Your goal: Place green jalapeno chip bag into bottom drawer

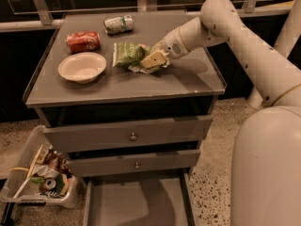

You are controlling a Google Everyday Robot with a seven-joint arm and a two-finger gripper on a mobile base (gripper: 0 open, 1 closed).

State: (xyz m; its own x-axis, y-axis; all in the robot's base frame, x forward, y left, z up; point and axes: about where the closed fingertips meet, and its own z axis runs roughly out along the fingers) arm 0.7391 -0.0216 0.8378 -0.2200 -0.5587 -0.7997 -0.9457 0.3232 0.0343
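the green jalapeno chip bag (pixel 128 54) lies crumpled on the grey tabletop (pixel 141 86), near its middle, just right of the white bowl (pixel 82 67). the red soda can (pixel 83 41) and the crushed green-and-white can (pixel 118 24) lie farther back. the pincer (pixel 153 59) sits against the bag's right end; whether it has closed on the bag, i cannot tell. the bottom drawer (pixel 136 204) stands pulled out at floor level, beside a clear bin (pixel 23 149) of trash.

Crumpled green jalapeno chip bag (pixel 126 53) (cream print, pale edges) lies mid-counter (pixel 188 79), nearer the front edge, with the gripper (pixel 153 59) on its right end. Grey, shallow bottom drawer (pixel 136 204) stands open at floor level.
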